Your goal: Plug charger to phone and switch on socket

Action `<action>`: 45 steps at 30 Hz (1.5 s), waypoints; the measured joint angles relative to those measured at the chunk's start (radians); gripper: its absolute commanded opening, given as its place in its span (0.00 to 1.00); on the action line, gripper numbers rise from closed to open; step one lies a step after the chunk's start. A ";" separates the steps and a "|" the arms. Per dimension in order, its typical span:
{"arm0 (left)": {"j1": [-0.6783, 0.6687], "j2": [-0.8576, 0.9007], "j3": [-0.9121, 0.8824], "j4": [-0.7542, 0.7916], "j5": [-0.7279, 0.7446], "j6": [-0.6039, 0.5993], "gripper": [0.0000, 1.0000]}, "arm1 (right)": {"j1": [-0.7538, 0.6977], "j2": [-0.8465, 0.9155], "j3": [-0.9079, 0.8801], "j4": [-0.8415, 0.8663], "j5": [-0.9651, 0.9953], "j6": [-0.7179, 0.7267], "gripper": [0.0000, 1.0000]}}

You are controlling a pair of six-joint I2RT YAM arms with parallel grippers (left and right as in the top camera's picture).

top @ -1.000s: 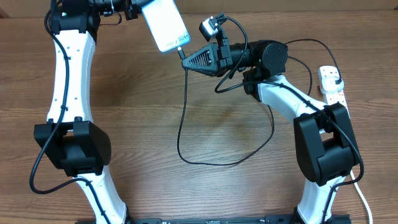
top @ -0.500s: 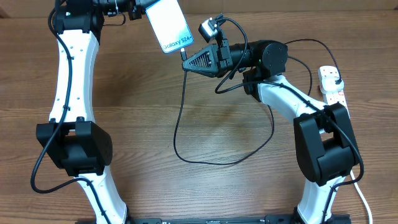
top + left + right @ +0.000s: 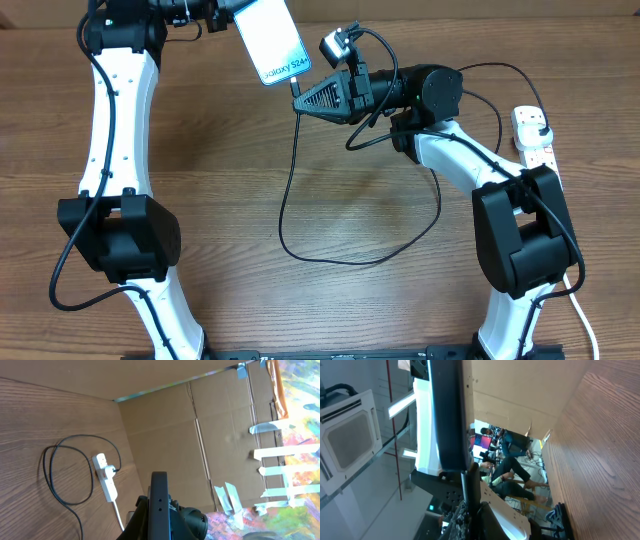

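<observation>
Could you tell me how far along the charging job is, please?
Done: the charger's plug sits in the socket, and the left end effector holds the phone up. In hand: the right end effector has the connector at the phone's end; seating unclear. Left: the socket switch.

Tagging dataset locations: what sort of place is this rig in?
Probably a shared robotics lab or office: a wooden table fenced by a cardboard wall, people seated in the background, and a ceiling air-conditioner.

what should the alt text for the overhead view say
Over a wooden table, the left fingers hold a phone while the right fingers hold the black charger tip at its lower edge. A white socket strip lies far right.
</observation>
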 measured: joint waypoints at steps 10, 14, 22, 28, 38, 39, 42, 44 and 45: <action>0.000 0.000 0.000 -0.002 -0.021 0.000 0.04 | 0.000 0.000 0.000 -0.001 0.015 0.000 0.04; 0.000 0.000 0.000 -0.002 -0.021 0.000 0.04 | 0.000 0.000 0.000 0.000 0.015 0.000 0.04; 0.000 0.000 0.000 -0.002 -0.021 -0.001 0.04 | 0.000 0.000 0.000 -0.003 0.014 0.000 0.04; 0.000 0.000 0.000 0.000 -0.015 -0.001 0.04 | 0.000 0.000 0.000 -0.006 0.010 0.000 0.04; 0.000 0.000 0.000 0.031 -0.002 -0.001 0.04 | 0.000 0.000 0.000 -0.006 0.006 0.000 0.04; 0.000 0.000 0.000 0.036 -0.001 -0.001 0.04 | 0.000 0.000 0.000 -0.007 0.007 0.000 0.04; 0.000 0.000 0.000 0.043 0.002 -0.002 0.04 | 0.000 0.000 0.000 -0.006 0.007 0.001 0.04; 0.005 0.000 0.000 0.043 0.002 -0.002 0.04 | 0.000 0.000 0.000 -0.007 0.007 0.000 0.04; 0.005 0.000 0.000 0.043 0.002 -0.002 0.04 | 0.000 0.000 0.000 -0.007 0.006 0.001 0.04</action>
